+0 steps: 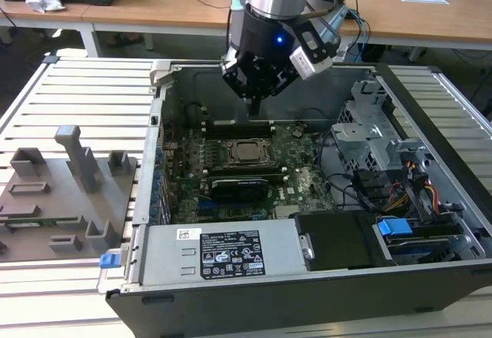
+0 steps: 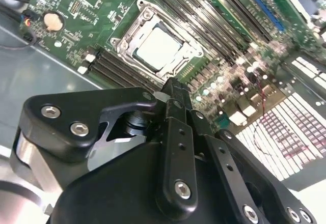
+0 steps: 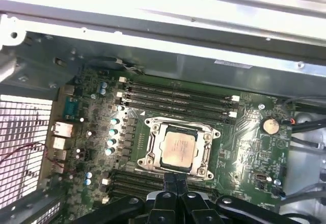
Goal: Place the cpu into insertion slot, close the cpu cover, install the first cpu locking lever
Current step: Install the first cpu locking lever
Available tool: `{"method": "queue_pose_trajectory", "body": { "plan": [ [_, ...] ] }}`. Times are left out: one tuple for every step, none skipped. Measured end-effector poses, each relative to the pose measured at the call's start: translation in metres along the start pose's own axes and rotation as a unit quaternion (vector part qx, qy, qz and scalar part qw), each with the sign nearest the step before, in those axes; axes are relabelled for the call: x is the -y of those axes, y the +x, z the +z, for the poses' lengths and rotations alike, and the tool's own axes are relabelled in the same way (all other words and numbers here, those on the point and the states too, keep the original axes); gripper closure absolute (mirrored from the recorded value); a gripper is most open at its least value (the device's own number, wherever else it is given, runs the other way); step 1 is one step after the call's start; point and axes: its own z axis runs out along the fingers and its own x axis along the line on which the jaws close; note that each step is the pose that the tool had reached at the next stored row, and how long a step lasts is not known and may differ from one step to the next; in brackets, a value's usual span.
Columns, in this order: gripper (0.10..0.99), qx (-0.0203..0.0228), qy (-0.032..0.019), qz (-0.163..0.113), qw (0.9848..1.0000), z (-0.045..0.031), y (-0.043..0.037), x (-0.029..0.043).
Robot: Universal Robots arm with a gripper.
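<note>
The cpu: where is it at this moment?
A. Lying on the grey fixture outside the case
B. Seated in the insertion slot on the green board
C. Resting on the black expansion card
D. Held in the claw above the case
B. In both wrist views the cpu lies flat inside the metal-edged insertion slot, its silvery top facing up, and the shut claw hangs above the board with nothing between its fingers.

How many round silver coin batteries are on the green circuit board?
1. The round silver coin battery sits on the green circuit board near a corner of the square metal-framed CPU socket; the black gripper hides some board.
</note>
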Motion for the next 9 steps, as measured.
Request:
{"method": "queue_pose_trajectory", "body": {
  "plan": [
    [0.980,0.0000,0.0000,0.000,1.0000,-0.0026,0.0002,-0.0002],
    [0.980,0.0000,0.0000,0.000,1.0000,-0.0060,0.0003,-0.0004],
    [0.980,0.0000,0.0000,0.000,1.0000,-0.0075,0.0005,-0.0004],
    [0.980,0.0001,-0.0001,0.000,1.0000,-0.0077,0.0005,-0.0004],
    [0.980,0.0001,-0.0001,0.000,1.0000,-0.0078,0.0005,-0.0005],
    [0.980,0.0000,-0.0001,0.000,1.0000,-0.0079,0.0005,-0.0005],
    [0.980,0.0000,-0.0001,0.000,1.0000,-0.0081,0.0005,-0.0005],
    [0.980,0.0000,0.0000,0.000,1.0000,-0.0081,0.0005,-0.0004],
    [0.980,0.0000,-0.0001,0.000,1.0000,-0.0081,0.0005,-0.0005]
  ]
}}
